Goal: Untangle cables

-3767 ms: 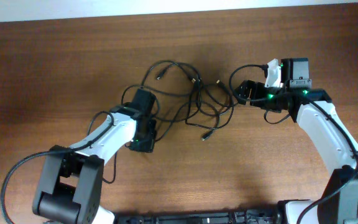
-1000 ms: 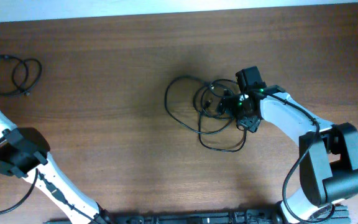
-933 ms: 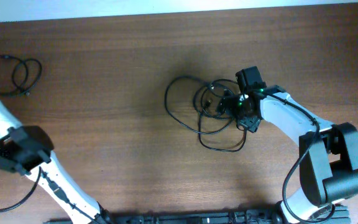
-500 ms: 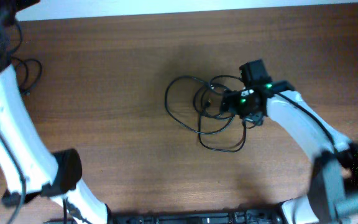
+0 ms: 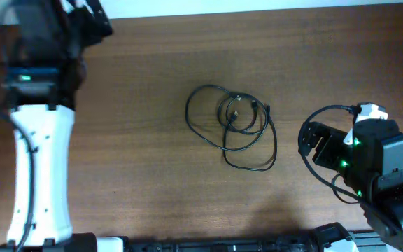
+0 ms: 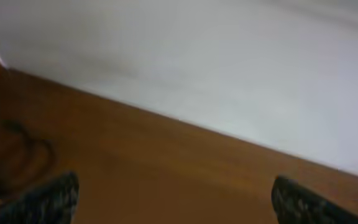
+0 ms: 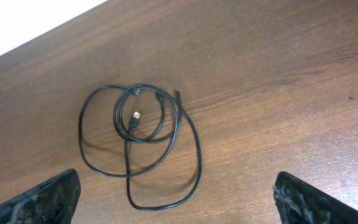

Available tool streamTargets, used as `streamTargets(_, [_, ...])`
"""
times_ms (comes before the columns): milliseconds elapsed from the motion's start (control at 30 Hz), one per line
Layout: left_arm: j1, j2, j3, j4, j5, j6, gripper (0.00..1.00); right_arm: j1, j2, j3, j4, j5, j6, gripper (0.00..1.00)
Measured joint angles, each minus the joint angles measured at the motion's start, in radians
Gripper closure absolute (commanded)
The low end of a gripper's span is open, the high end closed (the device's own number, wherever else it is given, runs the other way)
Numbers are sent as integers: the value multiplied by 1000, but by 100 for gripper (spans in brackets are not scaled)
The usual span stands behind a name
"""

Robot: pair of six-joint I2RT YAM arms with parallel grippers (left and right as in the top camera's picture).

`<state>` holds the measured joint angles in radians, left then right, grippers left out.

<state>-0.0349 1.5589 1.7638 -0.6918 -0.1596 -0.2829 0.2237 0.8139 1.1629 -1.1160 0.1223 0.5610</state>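
since half a second ago the right arm [image 5: 373, 164] has moved away from the cable bundle [image 5: 238, 112] and pulled back to the lower right corner of the table [image 5: 152, 182], well apart from it. the left arm [image 5: 40, 154] has swung up high over the far left edge and now fills that side of the overhead view.

the right gripper [image 7: 182, 202] has its fingers spread wide with nothing between them. the left gripper [image 6: 176, 202] is spread the same way and empty, looking along the table's back edge toward the pale wall [image 6: 229, 74].

the cable bundle lies alone at mid-table, touched by neither arm: one wide loop, a smaller coil in its upper part, and a tail curving down to the right. its small plugs [image 7: 135, 115] sit within the small coil.

a blurred dark loop [image 6: 20, 149] at the left of the left wrist view is probably a cable already set aside.

we judge one cable is separated and both arms are resetting. we cannot tell whether the bundle is one cable or two still crossed, so it may need another pull.
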Motion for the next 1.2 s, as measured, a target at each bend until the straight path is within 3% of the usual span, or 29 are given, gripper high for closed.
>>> streamTargets(67, [-16, -29, -192, 87, 32, -121, 1, 0, 3, 0, -8, 5, 1, 2])
streamTargets(133, [-56, -52, -384, 170, 101, -320, 1, 0, 3, 0, -14, 32, 11, 2])
streamTargets(200, [-160, -54, -497, 253, 138, -447, 1, 0, 3, 0, -6, 98, 93, 2])
streamTargets(433, [-454, 51, -511, -177, 206, -556, 1, 0, 18, -1, 7, 154, 172, 2])
streamTargets(600, [-558, 209, -512, -155, 209, -635, 10, 0, 108, -1, -2, 152, 174, 2])
streamTargets(633, [-561, 241, -512, -132, 209, -653, 15, 0, 119, -1, -3, 150, 174, 2])
streamTargets(700, [-560, 319, -512, -106, 209, -675, 54, 0, 130, -1, -5, 147, 173, 1])
streamTargets(800, [-561, 377, -512, -108, 209, -686, 100, 0, 163, -1, -6, 129, 173, 2])
streamTargets(900, [-557, 377, -512, -108, 208, -657, 100, 0, 197, -1, -5, 120, 174, 1])
streamTargets(967, [-517, 370, -512, -127, 208, -547, 100, 0, 214, -1, -5, 111, 173, 1])
streamTargets(1067, [-435, 227, -502, -127, 204, -458, 100, 0, 302, -1, 9, -2, 167, 1])
streamTargets(1200, [-454, 6, -464, -89, 204, -438, 100, -1, 554, -1, 85, -206, 75, 1])
